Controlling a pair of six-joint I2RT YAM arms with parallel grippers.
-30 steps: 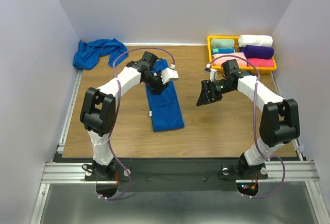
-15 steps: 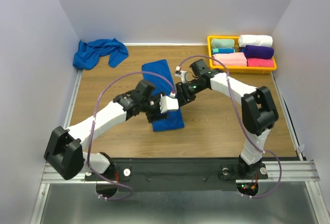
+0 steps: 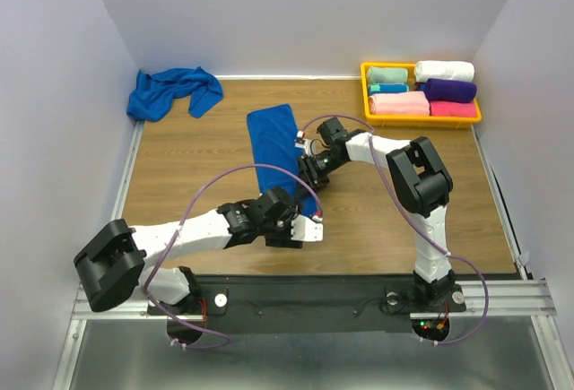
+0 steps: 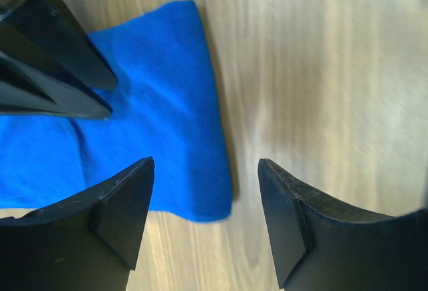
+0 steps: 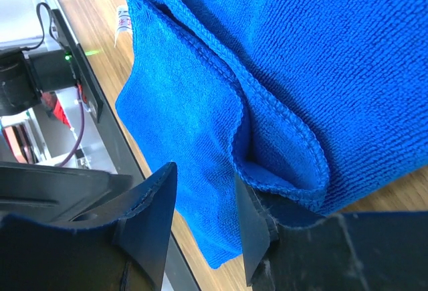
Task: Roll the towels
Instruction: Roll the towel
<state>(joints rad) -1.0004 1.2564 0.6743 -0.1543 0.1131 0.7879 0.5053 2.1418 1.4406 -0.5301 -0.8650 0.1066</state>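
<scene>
The left end effector [image 4: 204, 170] hangs released, jaws wide, straddling the near left corner of the flat towel [image 3: 276, 134]. The right end effector [image 5: 204, 187] sits at that towel's right edge, partway along. A raised fold of hem fills its gap, so it looks to be grasping the cloth. The flat towel lies as a long strip down the middle of the counter [image 3: 395, 202], unrolled. The crumpled towel [image 3: 170, 91] is heaped in the far left corner, well apart. A yellow tray [image 3: 366, 85] of rolled towels stands far right. The step in hand seems to be starting the first roll. Next, the left jaws likely need to drop and pinch the near corner, so both can turn the near end over evenly.
</scene>
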